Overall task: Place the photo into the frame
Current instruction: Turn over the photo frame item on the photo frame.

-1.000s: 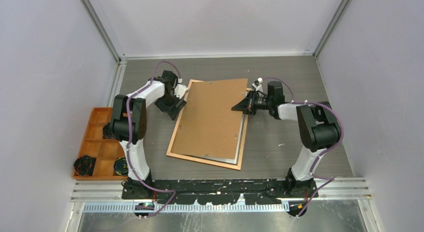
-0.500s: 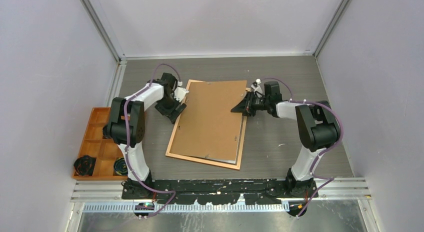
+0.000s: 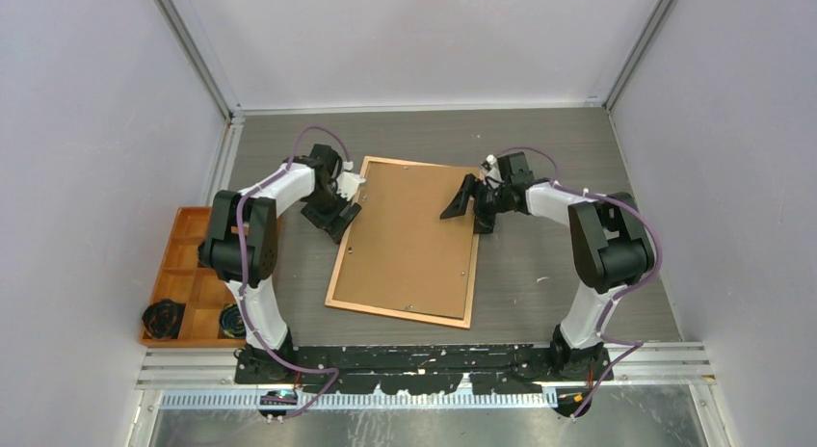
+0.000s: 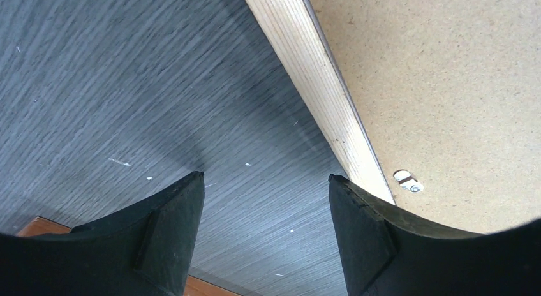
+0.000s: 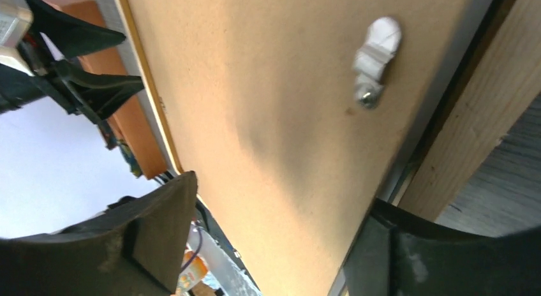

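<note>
One frame (image 3: 405, 240) lies back-up at mid-table (image 3: 540, 274), fibreboard uppermost; you cannot see the photo. Two grippers flank its far end. The left gripper (image 4: 265, 181) gapes wide at the left rail, gripping nothing. The right gripper (image 5: 281, 191) is spread wide across the right rail, unclamped. One orange tray (image 3: 188, 225) at left holds three dark items (image 3: 164, 317). A second ago the backing sat skewed, showing a pale edge; it now lies within the rails.

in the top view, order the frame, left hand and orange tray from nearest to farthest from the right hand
1. frame, directly under the right hand
2. left hand, across the frame at its left rail
3. orange tray, far out on the left
</note>
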{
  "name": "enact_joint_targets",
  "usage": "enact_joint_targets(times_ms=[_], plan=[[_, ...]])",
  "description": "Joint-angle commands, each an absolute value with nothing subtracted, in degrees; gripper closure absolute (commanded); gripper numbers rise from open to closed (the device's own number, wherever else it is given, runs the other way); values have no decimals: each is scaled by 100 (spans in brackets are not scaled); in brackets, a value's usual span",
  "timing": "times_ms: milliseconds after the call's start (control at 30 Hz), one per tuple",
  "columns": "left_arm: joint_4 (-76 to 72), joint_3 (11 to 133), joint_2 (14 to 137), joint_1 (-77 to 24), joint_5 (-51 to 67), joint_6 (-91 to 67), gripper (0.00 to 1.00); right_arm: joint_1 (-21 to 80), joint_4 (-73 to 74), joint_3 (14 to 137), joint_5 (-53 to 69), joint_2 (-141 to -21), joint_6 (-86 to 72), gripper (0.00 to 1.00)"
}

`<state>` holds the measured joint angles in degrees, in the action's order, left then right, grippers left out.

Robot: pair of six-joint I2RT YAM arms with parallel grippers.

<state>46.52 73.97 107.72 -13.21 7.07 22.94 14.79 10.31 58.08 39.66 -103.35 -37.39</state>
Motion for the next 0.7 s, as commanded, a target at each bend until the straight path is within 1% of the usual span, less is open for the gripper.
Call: enact_joint_targets(times_ms=[0, 33, 67, 100, 233, 367, 467, 567, 667], plan=[[4770, 7387, 10478, -1389, 993, 2274, 27, 1654, 1991, 6372, 3295, -9889, -3203, 14], [4766, 7376, 10466, -1389, 997, 2268, 27, 1706, 2191, 6458, 3150, -9897, -3143, 10], [4764, 7369, 10453, -1389, 1001, 2270, 27, 1732, 2413, 6532, 2990, -9896, -3078, 2], [4764, 7361, 10440, -1389, 995, 2272, 27, 1777, 2535, 6617, 2798, -9888, -3037, 1], [4764, 7337, 10425, -1389, 914, 2294, 27, 1875, 3199, 6896, 2184, -9763, -2880, 0], [4780, 7337, 10398, -1380, 900, 2303, 27, 2008, 4068, 7285, 1228, -9643, -2607, 0], [4819, 7393, 10389, -1380, 914, 2295, 27, 2072, 4403, 7391, 747, -9516, -2560, 0], [4881, 7454, 10380, -1371, 929, 2288, 27, 2076, 4463, 7399, 291, -9248, -2512, 0], [4918, 7465, 10341, -1363, 960, 2282, 27, 2072, 4088, 7248, -141, -8761, -2697, 0]])
